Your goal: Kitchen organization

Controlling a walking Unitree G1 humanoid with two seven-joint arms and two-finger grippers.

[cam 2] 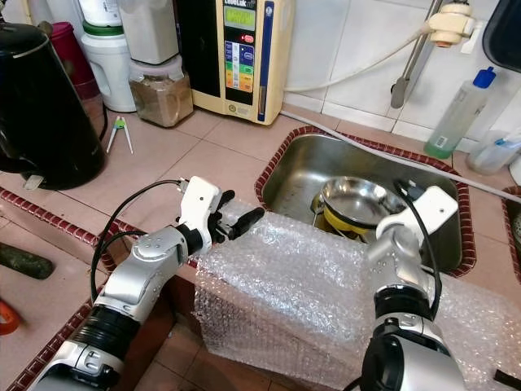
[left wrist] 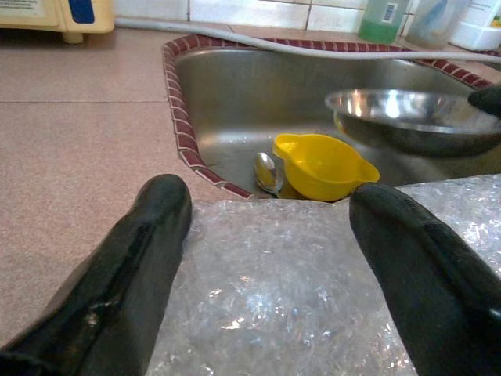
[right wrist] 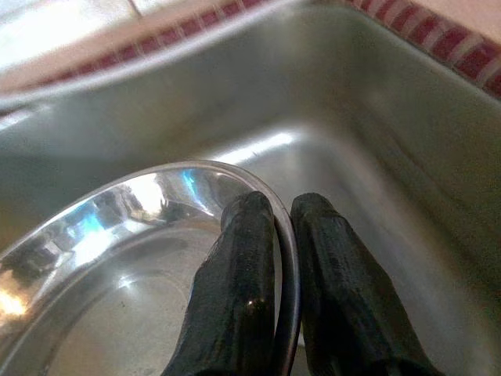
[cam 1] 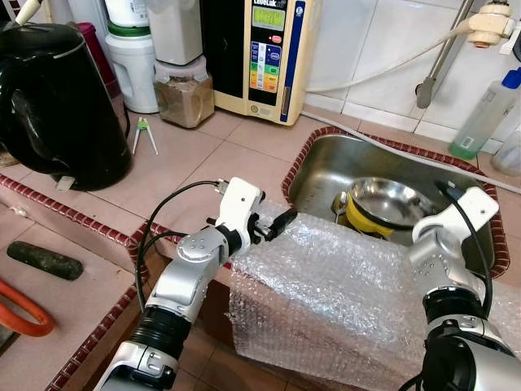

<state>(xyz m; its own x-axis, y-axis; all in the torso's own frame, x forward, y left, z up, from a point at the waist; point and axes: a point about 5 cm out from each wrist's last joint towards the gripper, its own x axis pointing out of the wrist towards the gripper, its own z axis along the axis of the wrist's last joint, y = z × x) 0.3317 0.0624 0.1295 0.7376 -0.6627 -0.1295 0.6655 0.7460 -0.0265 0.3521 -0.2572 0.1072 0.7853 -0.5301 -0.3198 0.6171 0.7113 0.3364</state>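
A shiny steel bowl (cam 1: 391,202) is held up in the steel sink (cam 1: 321,167), clear of a yellow cup (cam 1: 358,221). A spoon (left wrist: 266,171) lies beside the cup. My right gripper (right wrist: 283,227) is shut on the bowl's rim, one finger inside and one outside. A bubble wrap sheet (cam 1: 326,293) hangs over the sink's front edge and down the counter front. My left gripper (cam 1: 277,224) hovers open just above the sheet's left corner, pointing toward the sink, with nothing between its fingers (left wrist: 149,235).
A black kettle (cam 1: 57,98) stands at the counter's left. A water machine (cam 1: 260,57) and a jar (cam 1: 183,90) line the back wall. A green soap bottle (cam 1: 484,114) stands behind the sink, and a hose (cam 1: 391,61) runs above it.
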